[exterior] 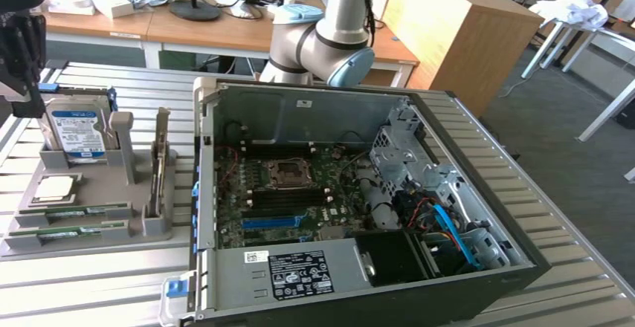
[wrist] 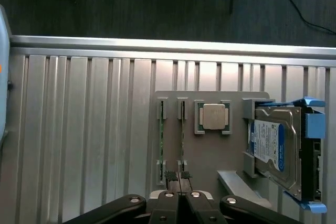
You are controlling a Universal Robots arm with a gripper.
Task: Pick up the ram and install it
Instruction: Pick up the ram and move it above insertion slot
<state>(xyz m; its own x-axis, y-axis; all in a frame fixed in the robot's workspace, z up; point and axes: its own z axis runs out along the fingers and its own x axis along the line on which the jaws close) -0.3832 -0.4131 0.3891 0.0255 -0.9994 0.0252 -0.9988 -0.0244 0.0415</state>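
Observation:
Two ram sticks stand on edge in slots of the grey holder (wrist: pixel 210 156): one ram (wrist: pixel 182 140) and a second ram (wrist: pixel 161 140) beside it. In the exterior view they lie at the holder's near end, ram (exterior: pixel 74 212) and ram (exterior: pixel 70 232). My gripper (wrist: pixel 178 176) is shut, its fingertips pressed together with nothing between them, hovering over the end of the ram stick nearer the processor chip. In the exterior view the gripper (exterior: pixel 22 93) hangs above the holder at the far left. The open computer case (exterior: pixel 466 156) shows its motherboard (exterior: pixel 288 193).
The holder also carries a square silver processor chip (wrist: pixel 212 116) and a blue-labelled hard drive (wrist: pixel 273 148) standing in a bracket. Everything rests on a ribbed metal table (wrist: pixel 79 129). The arm's base (exterior: pixel 332 41) rises behind the case. Desks and a monitor stand further back.

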